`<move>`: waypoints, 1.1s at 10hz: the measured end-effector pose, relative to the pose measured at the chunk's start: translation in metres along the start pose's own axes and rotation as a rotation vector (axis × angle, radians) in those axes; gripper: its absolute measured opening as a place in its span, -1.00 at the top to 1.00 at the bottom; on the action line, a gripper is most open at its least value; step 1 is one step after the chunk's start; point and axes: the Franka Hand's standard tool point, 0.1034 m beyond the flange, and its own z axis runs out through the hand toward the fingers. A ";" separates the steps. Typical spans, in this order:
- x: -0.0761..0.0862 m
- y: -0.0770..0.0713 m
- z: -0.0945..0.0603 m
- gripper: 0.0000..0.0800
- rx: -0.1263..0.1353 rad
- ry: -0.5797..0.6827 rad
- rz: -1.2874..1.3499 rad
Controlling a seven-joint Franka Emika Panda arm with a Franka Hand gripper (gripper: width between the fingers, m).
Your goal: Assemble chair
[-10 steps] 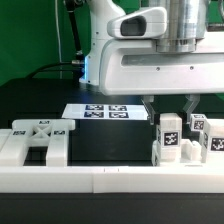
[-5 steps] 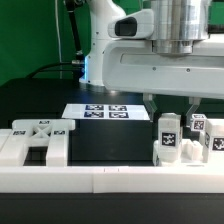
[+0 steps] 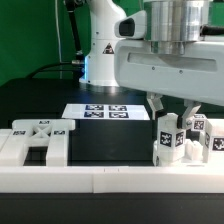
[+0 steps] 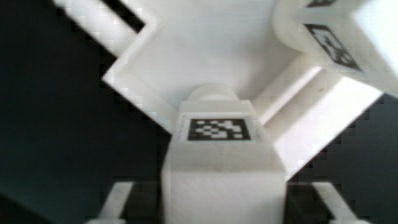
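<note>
I am seeing the one gripper (image 3: 171, 112) pinching one white blocky plastic tagged chair post (image 3: 168, 140). Two more tagged posts (image 3: 198, 126) (image 3: 215, 142) are standing beside it, and one white flat plastic frame piece (image 3: 40, 142) is lying well apart.

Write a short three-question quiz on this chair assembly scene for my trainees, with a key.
1. True or false: the gripper is over the tagged chair pieces at the exterior view's right.
2. Which flat thing carries several tags? A) the marker board B) a red tray C) a cloth
3. Fill in: in the wrist view, the nearest white piece bears a black-and-white square ____.
Key: 1 true; 2 A; 3 tag.
</note>
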 end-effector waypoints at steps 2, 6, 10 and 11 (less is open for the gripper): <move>0.000 -0.002 0.000 0.27 0.009 0.007 0.135; 0.000 -0.003 0.000 0.27 0.020 0.001 0.391; 0.000 -0.001 0.001 -0.21 0.016 -0.001 0.358; 0.000 -0.001 0.001 -0.54 0.014 -0.001 0.311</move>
